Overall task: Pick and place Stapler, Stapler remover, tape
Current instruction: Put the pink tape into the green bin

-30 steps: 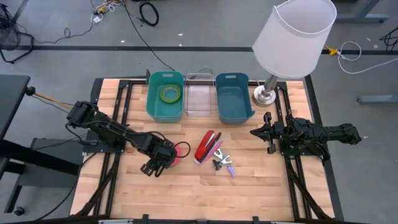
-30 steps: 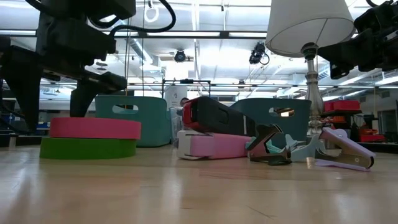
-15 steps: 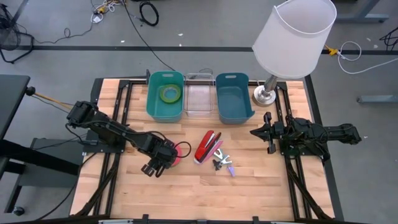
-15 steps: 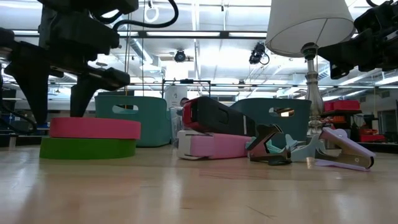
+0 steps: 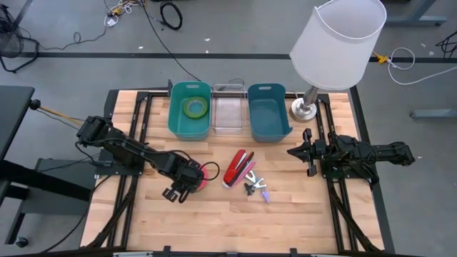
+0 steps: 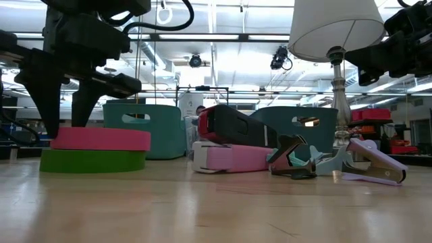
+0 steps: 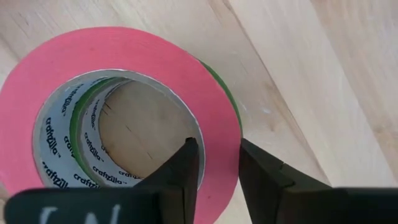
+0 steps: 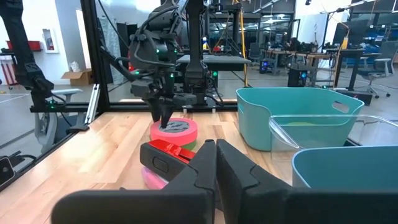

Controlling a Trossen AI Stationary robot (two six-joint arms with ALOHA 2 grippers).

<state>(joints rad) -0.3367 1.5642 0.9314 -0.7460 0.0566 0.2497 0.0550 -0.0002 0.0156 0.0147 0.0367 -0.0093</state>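
A pink tape roll (image 7: pixel 118 93) (stacked on a green one) at the surface's 8 o'clock was straddled at its wall by the left claw (image 7: pixel 217 165), fingers clenched on it, while the stapler (image 5: pixel 236 168) and remover (image 5: pixel 251 187) remained unplaced, the right claw (image 5: pixel 305 151) waiting clenched at 3 o'clock.

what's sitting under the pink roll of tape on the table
A green tape roll lies directly under the pink tape roll, the two stacked on the wooden table. The left tool straddles the pink roll's wall; most of the green roll's top is covered.
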